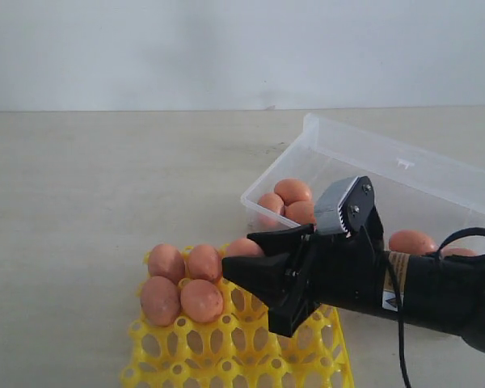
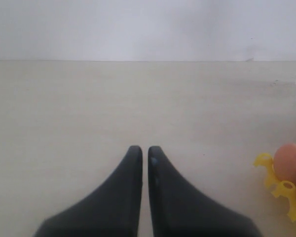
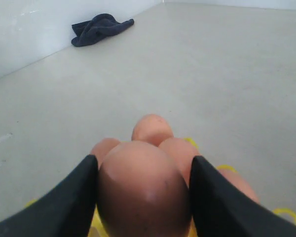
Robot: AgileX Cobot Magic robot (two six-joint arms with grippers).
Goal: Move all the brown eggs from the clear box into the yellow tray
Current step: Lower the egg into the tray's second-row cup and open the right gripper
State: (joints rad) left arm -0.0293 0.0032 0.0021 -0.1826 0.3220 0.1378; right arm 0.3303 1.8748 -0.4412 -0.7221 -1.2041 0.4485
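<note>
A pale grey surface runs to a white wall, where a dark cloth lies. The box holds several eggs; five sit in the tray. Above the tray the right gripper clamps one egg. The left gripper is pinched together, holding nothing.
</note>
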